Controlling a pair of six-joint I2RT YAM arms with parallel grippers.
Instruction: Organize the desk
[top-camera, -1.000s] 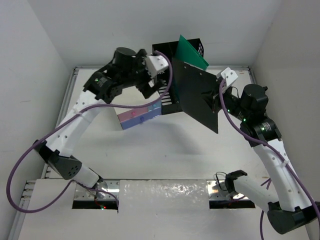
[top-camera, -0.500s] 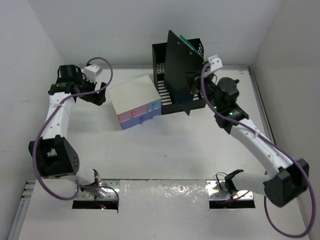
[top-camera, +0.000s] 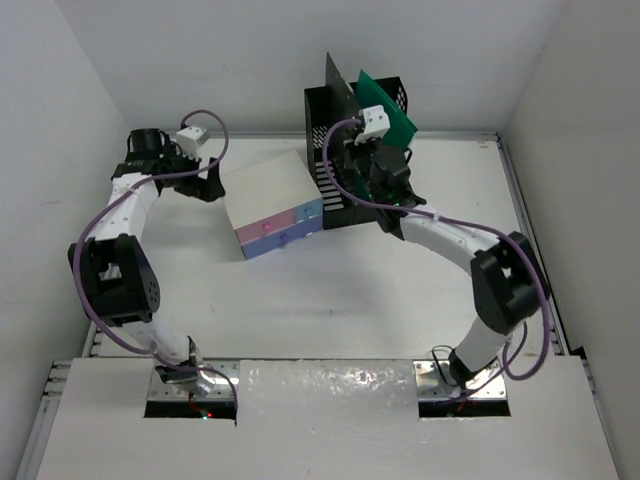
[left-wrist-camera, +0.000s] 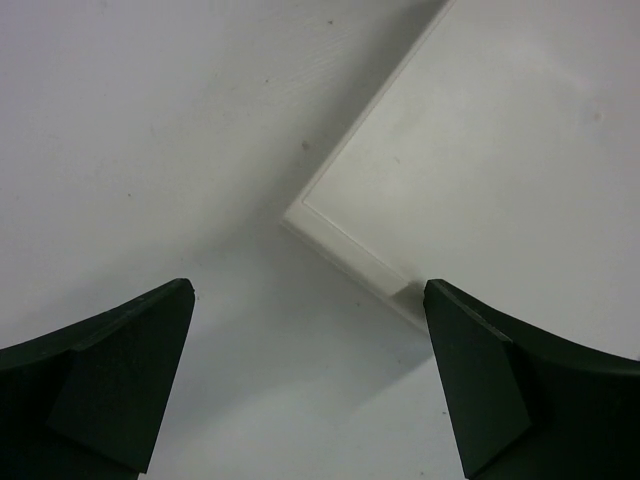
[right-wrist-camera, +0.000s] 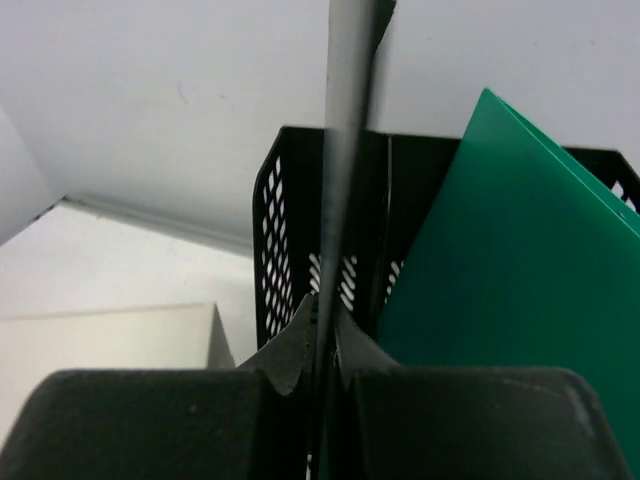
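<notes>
While your right pincer (right-wrist-camera: 322, 335) is clamped tight on the lower edge of a black board (right-wrist-camera: 345, 140), that board stands upright over the black mesh rack (right-wrist-camera: 272, 230), just beside the green board (right-wrist-camera: 500, 290) leaning inside it. Your left pincer (left-wrist-camera: 308, 285) hangs wide open and empty above a corner of the drawer box (left-wrist-camera: 500, 150). The white counter (top-camera: 400, 290) lies beneath everything, with rack and box at its far side.

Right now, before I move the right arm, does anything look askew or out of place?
The green folder leans diagonally out of the black mesh organizer. The drawer box sits rotated against the desk edges. The black folder is upright, clamped in the right gripper.
</notes>
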